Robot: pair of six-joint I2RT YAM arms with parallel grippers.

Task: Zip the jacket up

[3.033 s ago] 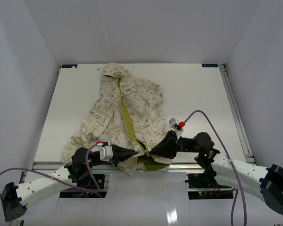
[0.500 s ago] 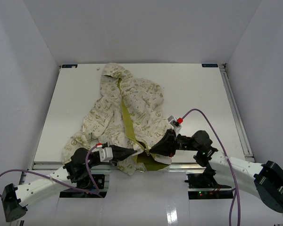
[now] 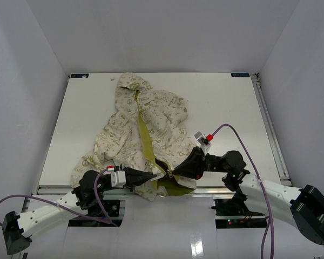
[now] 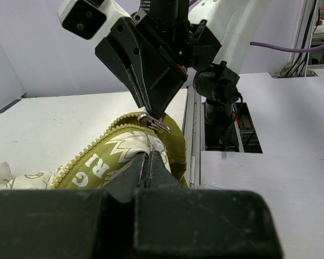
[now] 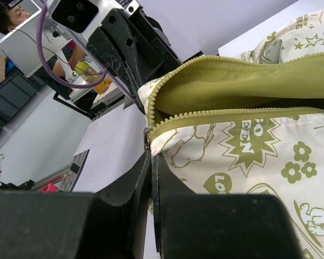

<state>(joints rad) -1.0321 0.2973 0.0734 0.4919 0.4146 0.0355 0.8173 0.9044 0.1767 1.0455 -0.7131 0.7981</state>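
Cream, olive-printed jacket (image 3: 151,116) lay unzipped, rumpled; hood pointed far, hem near. Clamped on hem: left gripper (image 3: 150,176), right gripper (image 3: 176,174).

The jacket (image 3: 156,116) lies crumpled before me, hood (image 3: 130,86) farthest away, cream with olive-green prints, front zipper (image 5: 221,115) open, olive lining (image 3: 144,135) showing, hem (image 3: 149,193) nearest me.

Left wrist view: jacket (image 4: 105,162) print just left of the left gripper (image 4: 149,157) tips reads "RI", with "G" on the line below; the rest is folded away. Right wrist view: right of the right gripper (image 5: 151,157) tips, a starburst motif reads "GO GREEN" and the heart under it "LO", cut off. Top view: print too small to read.
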